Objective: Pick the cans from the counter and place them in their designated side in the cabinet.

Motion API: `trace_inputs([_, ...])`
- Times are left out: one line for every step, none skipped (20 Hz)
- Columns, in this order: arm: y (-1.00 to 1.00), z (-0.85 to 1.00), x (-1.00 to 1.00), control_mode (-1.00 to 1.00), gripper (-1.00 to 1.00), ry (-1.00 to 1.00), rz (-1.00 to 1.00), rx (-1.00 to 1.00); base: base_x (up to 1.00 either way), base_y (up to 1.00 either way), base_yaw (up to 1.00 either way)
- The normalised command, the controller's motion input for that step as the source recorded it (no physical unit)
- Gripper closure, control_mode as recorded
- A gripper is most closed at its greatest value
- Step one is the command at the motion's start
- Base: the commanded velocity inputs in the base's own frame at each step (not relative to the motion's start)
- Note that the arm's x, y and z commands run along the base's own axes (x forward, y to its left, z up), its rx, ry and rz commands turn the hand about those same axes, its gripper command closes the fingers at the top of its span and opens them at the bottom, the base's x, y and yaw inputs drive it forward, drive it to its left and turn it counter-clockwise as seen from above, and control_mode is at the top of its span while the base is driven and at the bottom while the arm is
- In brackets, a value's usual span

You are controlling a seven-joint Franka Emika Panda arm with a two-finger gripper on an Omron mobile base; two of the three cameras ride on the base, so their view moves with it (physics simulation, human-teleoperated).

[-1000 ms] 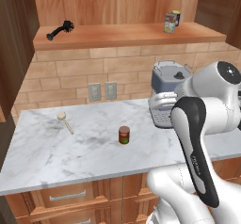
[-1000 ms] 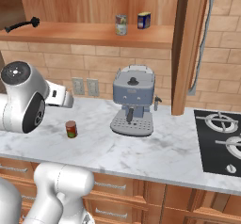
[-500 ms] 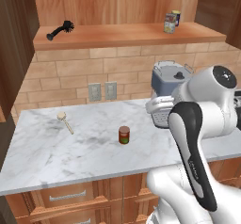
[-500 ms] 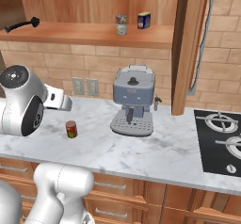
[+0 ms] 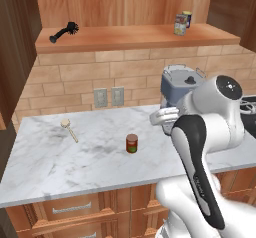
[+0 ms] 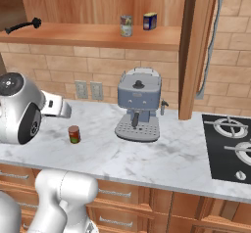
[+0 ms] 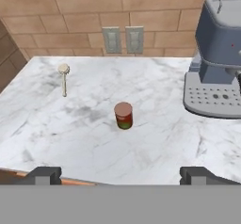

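One dark red can stands upright on the counter, ahead of the gripper and apart from it, roughly centred between the two fingertips. Jaws are spread wide and hold nothing. Beyond the can to the left lies a small wooden spoon; to the right sits a grey coffee machine, and a silver can stands on the cabinet shelf above.

One can on counter btwn spoon at left & coffee machine at right; 2nd can on cabinet shelf beside a 3rd can, brush far left.
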Motion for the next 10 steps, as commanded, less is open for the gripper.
trace_inputs([0.02, -0.15, 0.01, -1.0, -1.0, 0.0, 0.0, -0.03, 0.0, 0.0, 0.0])
trace_inputs([0.0, -0.18, 0.04, -1.0, -1.0, 0.0, 0.0, -0.03, 0.0, 0.0, 0.0])
trace_inputs([0.0, -0.19, 0.07, -1.0, -1.0, 0.0, 0.0, -0.03, 0.0, 0.0, 0.0])
trace_inputs([0.0, -0.19, 0.09, -1.0, -1.0, 0.0, 0.0, -0.03, 0.0, 0.0, 0.0])
trace_inputs([0.0, -0.19, 0.13, -1.0, -1.0, 0.0, 0.0, -0.02, 0.0, 0.0, 0.0])
trace_inputs([0.0, -0.19, 0.16, -1.0, -1.0, 0.0, 0.0, -0.02, 0.0, 0.0, 0.0])
trace_inputs([0.0, -0.18, 0.22, -1.0, -1.0, 0.01, 0.0, 0.0, 0.0, 0.0, 0.0])
trace_inputs([0.0, -0.15, 0.25, -1.0, -1.0, 0.01, 0.0, 0.0, 0.0, 0.0, 0.0])
trace_inputs([0.0, -0.13, 0.25, -1.0, -1.0, 0.0, 0.0, 0.0, 0.0, 0.0, 0.0])
trace_inputs([0.0, -0.13, 0.23, -1.0, -1.0, 0.0, 0.0, 0.0, 0.0, 0.0, 0.0])
